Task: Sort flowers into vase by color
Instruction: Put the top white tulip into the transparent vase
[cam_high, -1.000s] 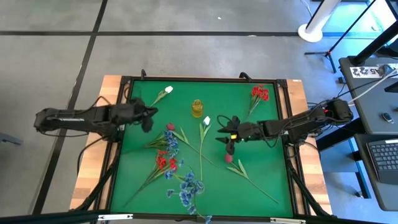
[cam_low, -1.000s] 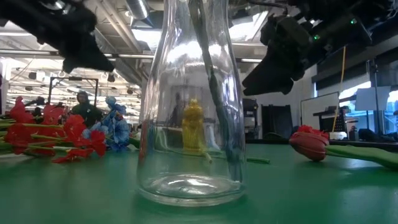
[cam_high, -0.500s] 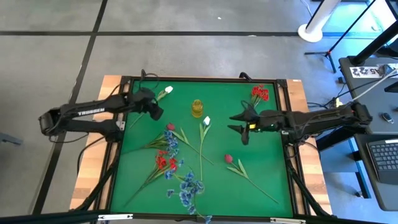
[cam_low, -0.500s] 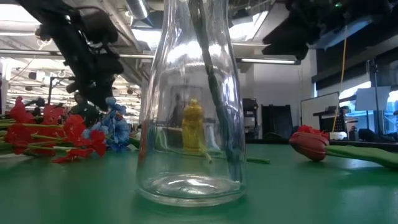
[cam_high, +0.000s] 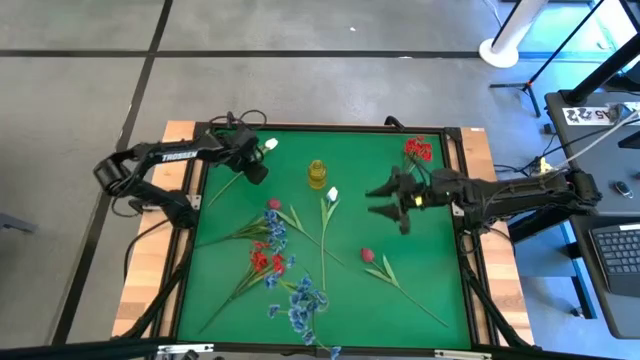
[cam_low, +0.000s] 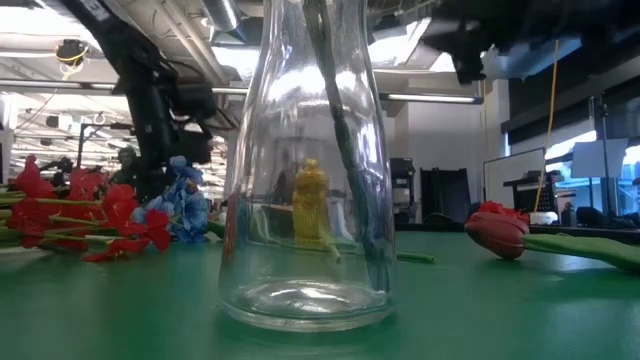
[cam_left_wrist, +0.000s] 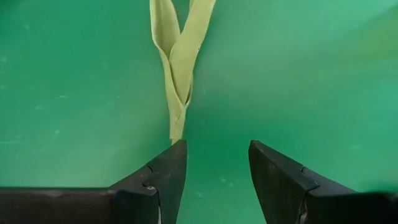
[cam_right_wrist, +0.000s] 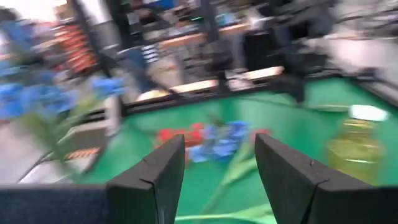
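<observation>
A white flower (cam_high: 270, 145) lies on the green mat (cam_high: 440, 270) at the far left. My left gripper (cam_high: 257, 170) stands open over its stem, pointing steeply down. In the left wrist view the pale green leaves (cam_left_wrist: 177, 56) end just beside one fingertip of my left gripper (cam_left_wrist: 216, 149); I cannot tell whether they touch. My right gripper (cam_high: 385, 200) hangs open and level above the mat's right half, with nothing between its fingers. A clear glass vase (cam_low: 305, 170) with a dark stem inside stands at the near edge. Red (cam_high: 262, 260), blue (cam_high: 303, 298), white (cam_high: 332, 194) and rosebud (cam_high: 367, 255) flowers lie loose.
A small yellow vase (cam_high: 317, 174) stands at the far middle. A red cluster (cam_high: 417, 150) lies at the far right. The loose flowers crowd the mat's left and middle. The black frame (cam_high: 200, 200) rims the mat. Bare mat lies at the near right.
My left gripper has swung toward the table's far edge, tipped steeply down and sunk over the white flower's stem. My right gripper has risen from above the rosebud, tipped up to level and drawn toward the far right. The flowers lie as before.
</observation>
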